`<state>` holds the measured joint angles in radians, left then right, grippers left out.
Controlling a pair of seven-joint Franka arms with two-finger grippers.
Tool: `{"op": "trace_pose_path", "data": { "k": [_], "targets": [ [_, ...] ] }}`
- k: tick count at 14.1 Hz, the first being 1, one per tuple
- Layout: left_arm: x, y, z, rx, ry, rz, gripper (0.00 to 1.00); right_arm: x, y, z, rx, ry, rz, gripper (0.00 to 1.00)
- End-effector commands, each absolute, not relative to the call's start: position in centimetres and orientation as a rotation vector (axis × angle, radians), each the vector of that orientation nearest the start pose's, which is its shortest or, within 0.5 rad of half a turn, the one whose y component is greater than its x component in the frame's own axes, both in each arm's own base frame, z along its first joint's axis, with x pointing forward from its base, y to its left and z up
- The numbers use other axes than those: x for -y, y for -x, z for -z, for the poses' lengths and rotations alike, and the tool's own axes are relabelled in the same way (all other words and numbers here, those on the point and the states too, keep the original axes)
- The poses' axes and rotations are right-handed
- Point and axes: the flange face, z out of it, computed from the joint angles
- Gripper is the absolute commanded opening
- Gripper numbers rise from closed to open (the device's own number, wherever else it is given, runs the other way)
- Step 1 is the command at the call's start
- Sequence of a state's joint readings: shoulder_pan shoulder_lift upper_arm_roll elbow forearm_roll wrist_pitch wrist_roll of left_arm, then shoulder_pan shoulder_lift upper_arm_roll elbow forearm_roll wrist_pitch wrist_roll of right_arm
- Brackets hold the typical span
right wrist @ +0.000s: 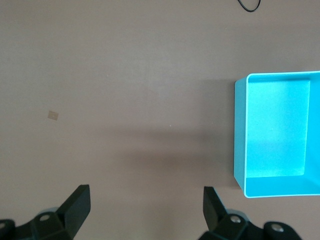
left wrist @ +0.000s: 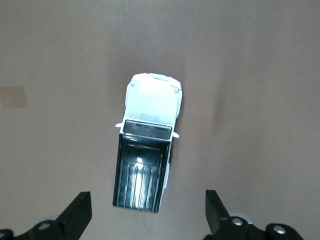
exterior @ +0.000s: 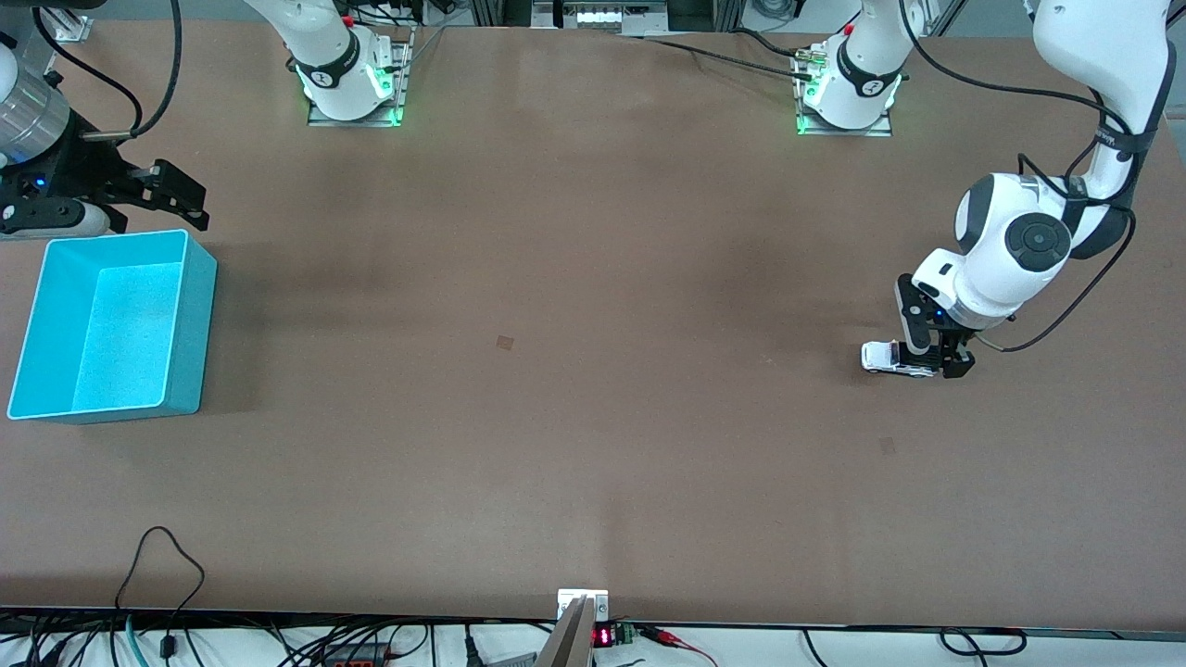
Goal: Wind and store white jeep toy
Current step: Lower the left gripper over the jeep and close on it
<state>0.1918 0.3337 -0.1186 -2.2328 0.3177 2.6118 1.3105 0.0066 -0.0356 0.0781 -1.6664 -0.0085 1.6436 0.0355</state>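
White jeep toy [exterior: 891,358] found standing on the worktop [exterior: 556,371] toward the left arm's end, well in from every edge, with bare brown surface on all sides and nothing near to obstruct. Cyan bin [exterior: 111,324] seated at the right arm's end, well apart from the toy, with right tool [exterior: 176,199] waiting high above and to one side of it, fingers spread and empty. Left tool [exterior: 931,363] low over the toy's black-roofed rear half, fingers [left wrist: 80,212] spread wide and clear of its flanks; long axis lying along the table's length, white bonnet pointing toward the bin.
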Motion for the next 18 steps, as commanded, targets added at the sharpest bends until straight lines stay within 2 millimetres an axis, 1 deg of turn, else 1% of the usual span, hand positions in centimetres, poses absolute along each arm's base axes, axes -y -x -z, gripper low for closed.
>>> {"op": "trace_pose_path", "data": {
  "k": [1, 3, 4, 5, 6, 7, 8, 9, 10, 11, 12, 14, 18],
  "targets": [
    [-2.7, -55.3, -21.1, -2.104, 2.137, -0.038, 1.0, -4.8, -54.1, -61.0, 0.07, 3.165, 0.022, 1.0],
    [-2.5, -55.1, -19.8, -2.116, 2.144, -0.037, 1.0, -5.1, -54.1, -61.0, 0.077, 3.165, 0.024, 1.0],
    [-2.4, -55.2, -19.6, -2.116, 2.138, -0.018, 1.0, -5.6, -54.1, -61.0, 0.072, 3.165, 0.025, 1.0],
    [-2.3, -55.3, -19.4, -2.12, 2.129, -0.003, 0.96, -5.6, -54.1, -61.0, 0.058, 3.165, 0.025, 1.0],
    [-2.2, -55.3, -19.1, -2.125, 2.127, -0.002, 0.87, -5.7, -54.0, -61.0, 0.06, 3.165, 0.025, 1.0],
    [-2.0, -55.3, -19.1, -2.127, 2.121, 0.007, 0.74, -5.7, -54.0, -61.0, 0.06, 3.165, 0.025, 1.0],
    [-2.0, -55.4, -19.2, -2.128, 2.117, 0.01, 0.57, -5.7, -54.0, -61.0, 0.06, 3.165, 0.025, 1.0],
    [-2.0, -55.5, -19.3, -2.127, 2.116, 0.011, 0.39, -5.7, -54.0, -61.0, 0.06, 3.165, 0.025, 1.0],
    [-2.0, -55.5, -19.2, -2.132, 2.111, 0.011, 0.24, -5.8, -54.1, -61.1, 0.06, 3.165, 0.028, 1.0],
    [-2.0, -55.5, -19.3, -2.143, 2.1, 0.01, 0.19, -6.2, -54.0, -61.1, 0.072, 3.165, 0.028, 1.0],
    [-2.0, -55.5, -19.4, -2.163, 2.078, 0.006, 0.16, -6.6, -54.0, -61.1, 0.084, 3.163, 0.03, 1.0],
    [-2.4, -55.5, -19.4, -2.158, 2.086, 0.002, 0.15, -6.5, -54.0, -61.1, 0.082, 3.163, 0.03, 1.0],
    [-2.6, -55.4, -19.0, -2.161, 2.095, -0.012, 0.14, -6.3, -54.0, -61.1, 0.077, 3.163, 0.03, 1.0]
  ]
}}
